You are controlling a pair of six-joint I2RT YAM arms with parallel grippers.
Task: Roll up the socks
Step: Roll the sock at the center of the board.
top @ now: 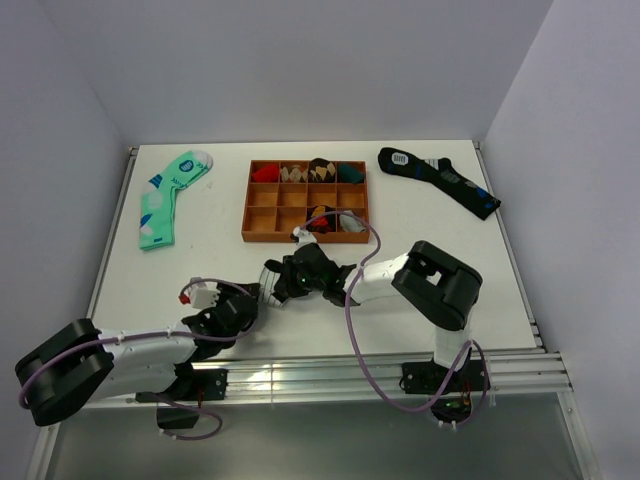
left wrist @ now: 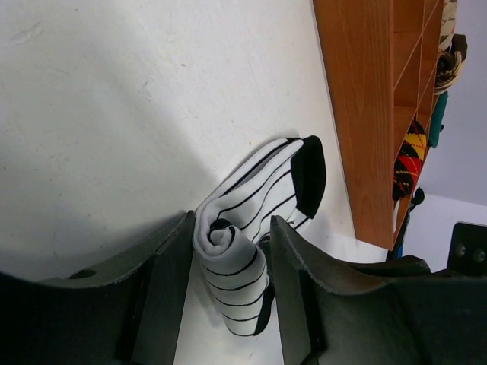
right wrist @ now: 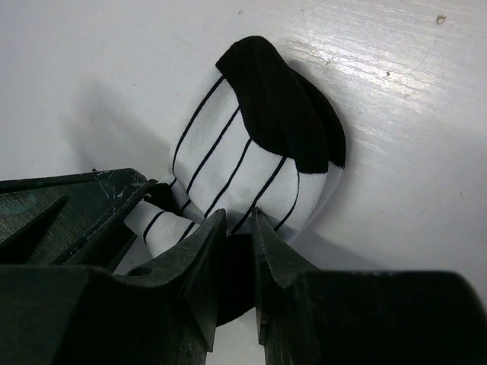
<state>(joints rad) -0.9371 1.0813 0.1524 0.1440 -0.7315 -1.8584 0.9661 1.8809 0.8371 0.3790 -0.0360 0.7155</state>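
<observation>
Both my arms reach low and meet toward the table's point(top: 220, 255) near edge, where my left gripper point(left wrist: 228, 255) is closing around the striped sock's point(left wrist: 262, 186) rolled end and my right gripper point(right wrist: 237, 228) pinches its fabric, jaws narrow.

A robot lab cell: white table point(top: 220, 270) boxed by plain white walls point(top: 300, 70).
</observation>
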